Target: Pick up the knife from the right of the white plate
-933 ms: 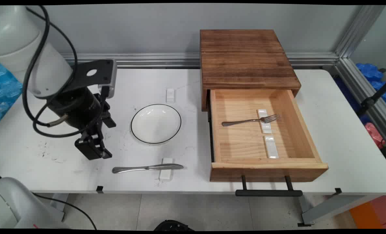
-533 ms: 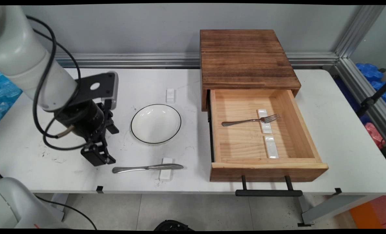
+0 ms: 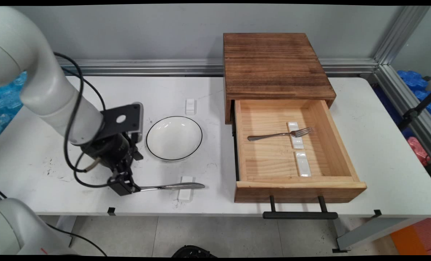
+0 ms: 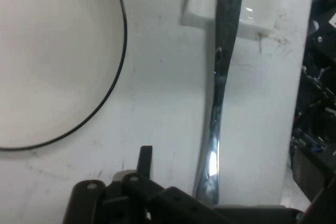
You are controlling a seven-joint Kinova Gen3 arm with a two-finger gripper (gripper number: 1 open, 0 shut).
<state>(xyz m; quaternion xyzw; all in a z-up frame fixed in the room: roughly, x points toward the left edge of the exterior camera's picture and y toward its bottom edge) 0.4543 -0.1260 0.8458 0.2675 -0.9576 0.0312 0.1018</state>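
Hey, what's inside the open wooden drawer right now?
Inside the drawer lie a fork, its tines on one white rest, and a second rest. The back part is hidden under the cabinet top.

The claw (image 3: 123, 186) is black. The knife (image 3: 172, 186) is shiny silver and the rest (image 3: 185, 188) under it is white. The plate (image 3: 174, 138) is white with a thin black rim. The table (image 3: 164, 90) is white with small dark marks. The drawer (image 3: 295, 152) is pale wood, the cabinet top (image 3: 273, 65) dark brown with grain stripes.

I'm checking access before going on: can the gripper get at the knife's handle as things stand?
Probably yes. The gripper is coming down toward the handle end of the knife, whose blade lies across a white rest; nothing lies between them.
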